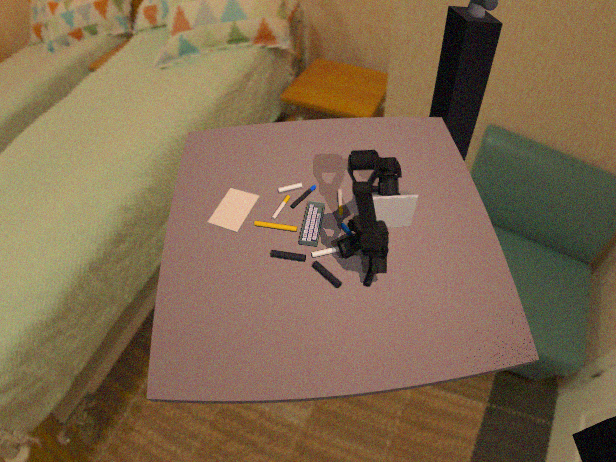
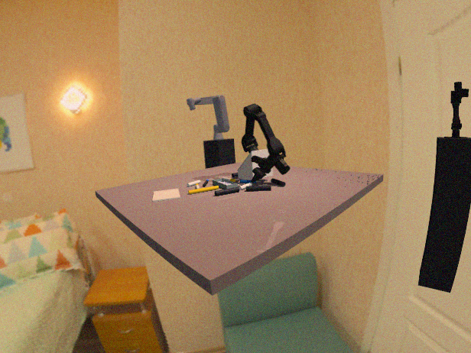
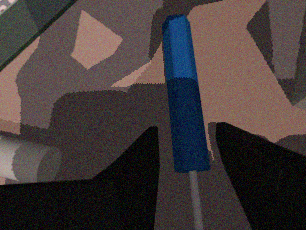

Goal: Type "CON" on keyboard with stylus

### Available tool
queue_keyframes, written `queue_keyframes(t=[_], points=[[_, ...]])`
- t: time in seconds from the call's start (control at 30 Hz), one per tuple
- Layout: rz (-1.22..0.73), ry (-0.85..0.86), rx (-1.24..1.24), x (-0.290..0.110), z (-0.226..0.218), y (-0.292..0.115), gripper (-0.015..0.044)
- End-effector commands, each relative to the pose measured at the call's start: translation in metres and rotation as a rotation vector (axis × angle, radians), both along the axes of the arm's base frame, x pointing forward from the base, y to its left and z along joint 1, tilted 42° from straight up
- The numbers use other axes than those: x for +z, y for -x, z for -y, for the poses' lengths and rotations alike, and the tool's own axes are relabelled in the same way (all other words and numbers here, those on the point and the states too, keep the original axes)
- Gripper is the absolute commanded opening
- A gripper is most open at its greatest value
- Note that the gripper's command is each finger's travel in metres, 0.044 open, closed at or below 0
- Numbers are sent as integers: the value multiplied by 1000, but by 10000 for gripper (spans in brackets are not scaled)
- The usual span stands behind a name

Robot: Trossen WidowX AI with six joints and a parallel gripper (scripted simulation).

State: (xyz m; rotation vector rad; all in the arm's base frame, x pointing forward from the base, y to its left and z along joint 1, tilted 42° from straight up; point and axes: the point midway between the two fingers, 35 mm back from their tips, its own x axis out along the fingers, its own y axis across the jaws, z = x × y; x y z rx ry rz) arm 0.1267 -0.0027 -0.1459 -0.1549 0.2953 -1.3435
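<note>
The stylus (image 1: pixel 346 228) (image 2: pixel 245 181) (image 3: pixel 181 55) has a blue barrel and a thin grey shaft. It lies on the desk to the right of the keyboard in the top view. My gripper (image 2: pixel 254 178) (image 3: pixel 186 132) is partly open, with its fingertips on either side of the barrel's shaft end. Gaps show beside the barrel in the wrist view, so it is not gripped. The arm hides part of the stylus in the top view. The keyboard (image 1: pixel 311 224) (image 2: pixel 226 183) has pale keys in a dark green-grey frame; its corner (image 3: pixel 25 30) shows at the wrist view's upper left.
A white cylinder (image 1: pixel 324 252) (image 3: pixel 25 159) lies close to the gripper. Black rods (image 1: pixel 288 255) (image 1: pixel 326 274), a yellow rod (image 1: pixel 275 226) and several pens lie around the keyboard. A pale wedge (image 1: pixel 400 210) stands by the arm's base. A cream sheet (image 1: pixel 233 209) lies at the left.
</note>
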Motion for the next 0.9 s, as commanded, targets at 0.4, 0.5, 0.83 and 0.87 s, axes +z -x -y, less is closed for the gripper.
queue_keyframes(t=[0.4, 0.5, 0.83, 0.87], points=[[-1, 2, 0, 0, 1, 0, 0], [-1, 2, 0, 3, -3, 0, 0], [-3, 1, 0, 37, -32, -3, 0], [-3, 1, 0, 37, -32, -3, 0]])
